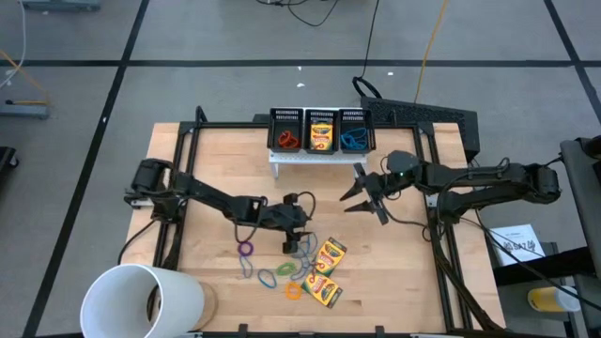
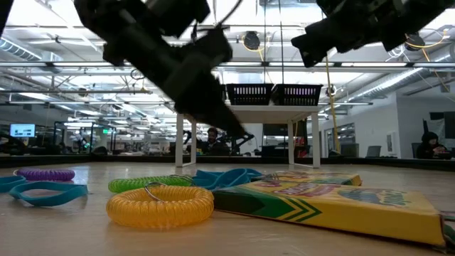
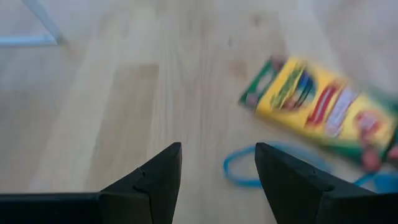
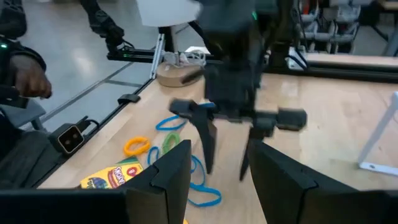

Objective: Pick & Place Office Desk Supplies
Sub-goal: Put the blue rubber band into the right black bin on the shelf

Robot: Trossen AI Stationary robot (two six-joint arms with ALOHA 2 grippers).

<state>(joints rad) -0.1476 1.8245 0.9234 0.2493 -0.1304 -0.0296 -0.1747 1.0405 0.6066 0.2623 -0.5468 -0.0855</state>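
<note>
High view: the left gripper (image 1: 297,246) hovers spread open at lower centre, over the blue rubber band (image 1: 302,255), crayon boxes (image 1: 325,270) just lower right. The right gripper (image 1: 366,194), also open, waits well apart.

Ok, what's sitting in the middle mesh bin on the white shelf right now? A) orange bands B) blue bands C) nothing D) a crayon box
D: the high view shows a yellow crayon box in the middle bin, with orange bands in the bin on one side and blue bands on the other.
</note>
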